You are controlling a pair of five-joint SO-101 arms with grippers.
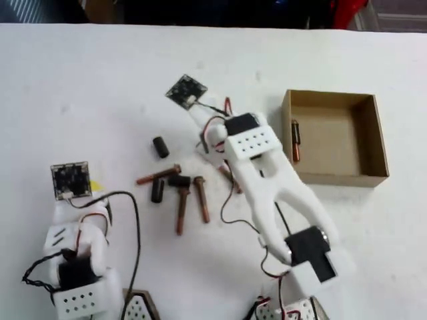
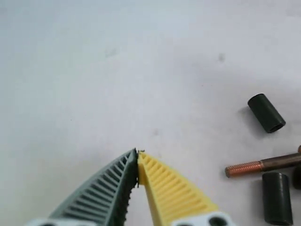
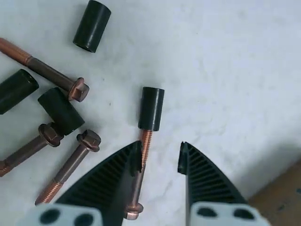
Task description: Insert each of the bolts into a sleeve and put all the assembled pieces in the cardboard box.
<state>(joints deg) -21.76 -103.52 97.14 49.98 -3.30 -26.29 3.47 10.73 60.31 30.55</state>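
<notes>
My right gripper (image 3: 159,157) is open and low over the table. A copper bolt (image 3: 143,148) with a black sleeve (image 3: 151,109) on its threaded end lies against the inner side of one finger (image 3: 134,160), not gripped. In the high view this arm (image 1: 250,143) stands beside the cardboard box (image 1: 373,137), which holds one assembled piece (image 1: 295,140). My left gripper (image 2: 137,157) is shut on nothing, over bare table, left of the loose parts. A black sleeve (image 2: 266,113), a bolt (image 2: 263,165) and another sleeve (image 2: 277,197) lie to its right.
Loose parts lie in a cluster mid-table: a sleeve (image 1: 160,147), a bolt (image 1: 158,175), two more sleeves and two bare bolts (image 1: 201,199). The table's far edge (image 1: 200,25) is well behind them. Wires trail from both arms.
</notes>
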